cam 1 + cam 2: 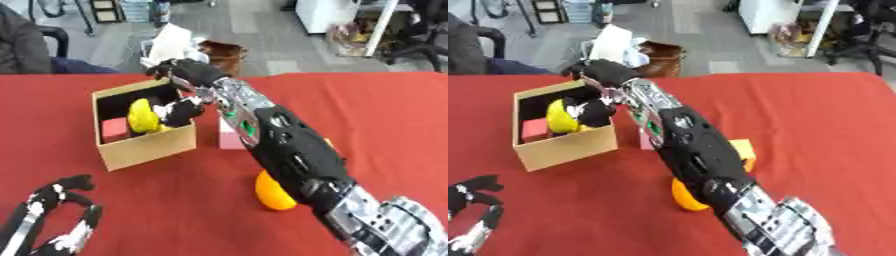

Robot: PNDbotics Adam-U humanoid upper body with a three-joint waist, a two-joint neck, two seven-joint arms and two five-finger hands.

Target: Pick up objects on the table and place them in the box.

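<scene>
An open cardboard box (149,145) stands on the red table at the left. My right arm reaches across from the lower right, and my right hand (181,111) hangs above the box. Its fingers are spread open, with the thumb by a yellow rounded object (143,116). A red block (115,129) lies in the box's left part. On the table, an orange rounded object (273,194) sits beside my forearm. A pink block (229,137) lies just right of the box, partly hidden by the arm. A yellow block (744,148) peeks out behind the forearm. My left hand (54,212) is held open at the lower left.
The red tablecloth (385,120) stretches to the right. Beyond the far edge stand a brown bag (223,52) with white paper, a chair and office furniture. A person's dark sleeve (22,45) shows at the upper left.
</scene>
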